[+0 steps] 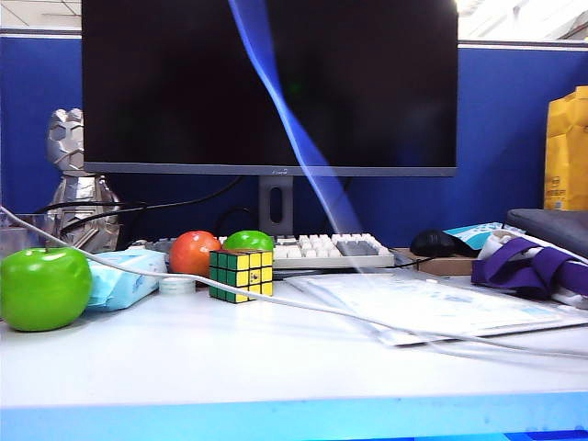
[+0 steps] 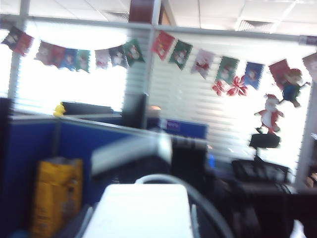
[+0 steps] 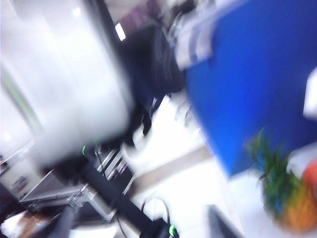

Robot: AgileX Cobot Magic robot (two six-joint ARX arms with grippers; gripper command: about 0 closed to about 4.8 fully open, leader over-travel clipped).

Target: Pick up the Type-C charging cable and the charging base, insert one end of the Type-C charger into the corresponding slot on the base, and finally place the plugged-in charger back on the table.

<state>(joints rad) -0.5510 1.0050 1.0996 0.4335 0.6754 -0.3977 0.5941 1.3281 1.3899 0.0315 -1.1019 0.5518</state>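
Closed on the charging base (image 2: 143, 203) from both sides at the left gripper (image 2: 141, 229), held aloft, outside the exterior view. Arching beside the base, the Type-C charging cable (image 2: 210, 206); trailing slack over the table (image 1: 276, 367) before the puzzle cube (image 1: 241, 275). Right gripper raised too, jaws unreadable in blur. Farther back, a dark monitor (image 1: 184, 83).

A blue partition wall (image 1: 514, 129) is seen behind a large dark monitor (image 1: 269, 83). In the left wrist view, bright blinded windows (image 2: 218, 114) are hung with a string of coloured pennants (image 2: 178, 52), under a panelled ceiling (image 2: 237, 15).
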